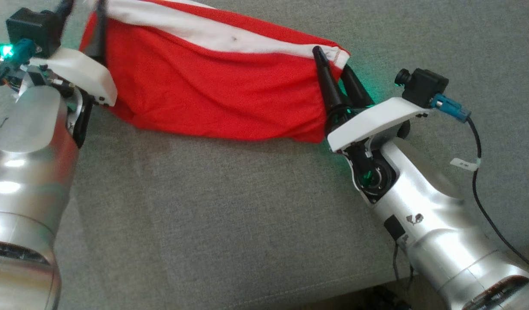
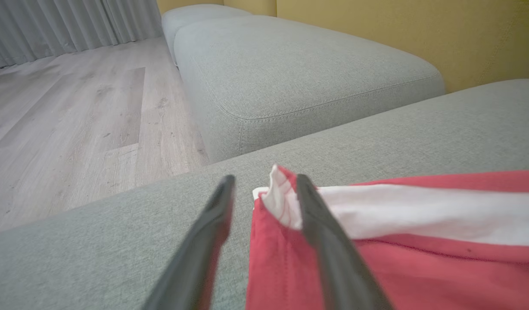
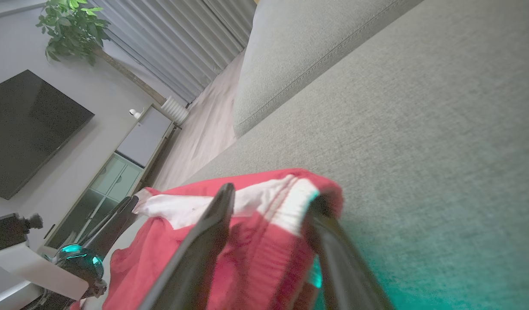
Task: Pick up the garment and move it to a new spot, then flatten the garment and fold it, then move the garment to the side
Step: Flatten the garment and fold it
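Garment: red cloth with a white band along its far edge, lying spread on the grey sofa cushion between my two arms.

My left end effector stood at the garment's left corner with its two fingers clearly parted. In the left wrist view one finger lay across the red cloth and the upturned white corner, while the other lay over bare cushion just beside the hem. The fingers were not pinching the cloth.

My right end effector stood at the opposite corner, its fingers likewise wide apart. The banded corner of the garment sat between them. One finger lay over the red cloth and the other ran along the cloth's outer edge, where a green glow fell on the cushion.

A small white tag hung on the black cable by my right arm. Its writing was too small to read.
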